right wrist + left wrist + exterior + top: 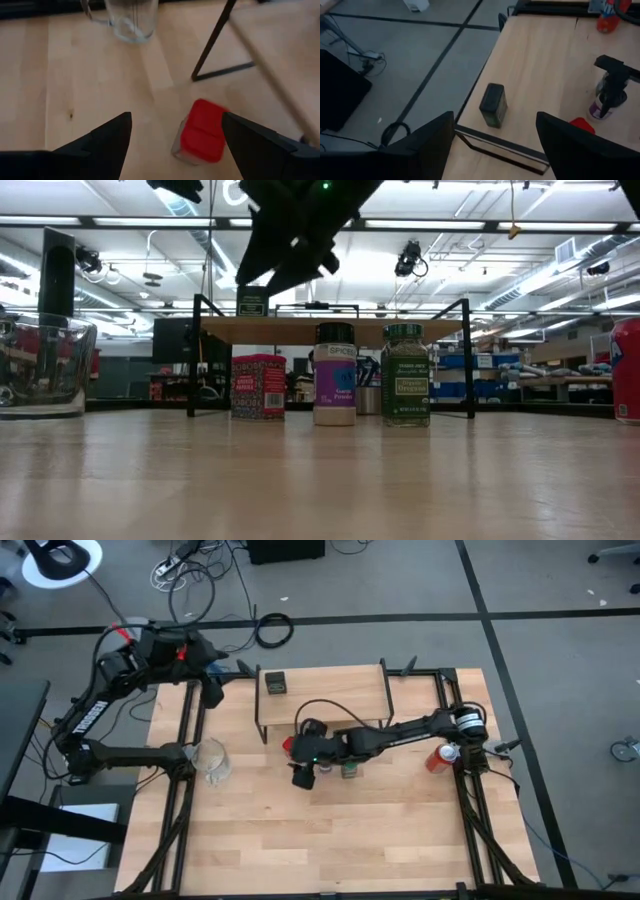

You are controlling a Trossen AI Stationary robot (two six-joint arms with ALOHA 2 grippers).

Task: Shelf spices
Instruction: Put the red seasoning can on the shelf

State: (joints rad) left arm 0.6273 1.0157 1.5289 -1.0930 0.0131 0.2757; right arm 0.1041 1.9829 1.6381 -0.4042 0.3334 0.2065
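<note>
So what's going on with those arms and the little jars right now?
Right tool open, above red tin. Left tool open, near dark tin on shelf. Three spices on table. Nothing blocking.

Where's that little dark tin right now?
The dark tin already stands on the shelf, at its left end in the high view, away from the other spice containers on the table below.

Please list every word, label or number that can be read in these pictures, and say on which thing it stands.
"SPICES": top of the label of the purple jar, low view.
Green jar: green label with pale print, too small to read.
Red tin: white lettering, blurred, not readable.
Dark tin on the shelf: pale label, not readable.
Red can: nothing readable.
Left arm: white lettering, too small to read.
</note>
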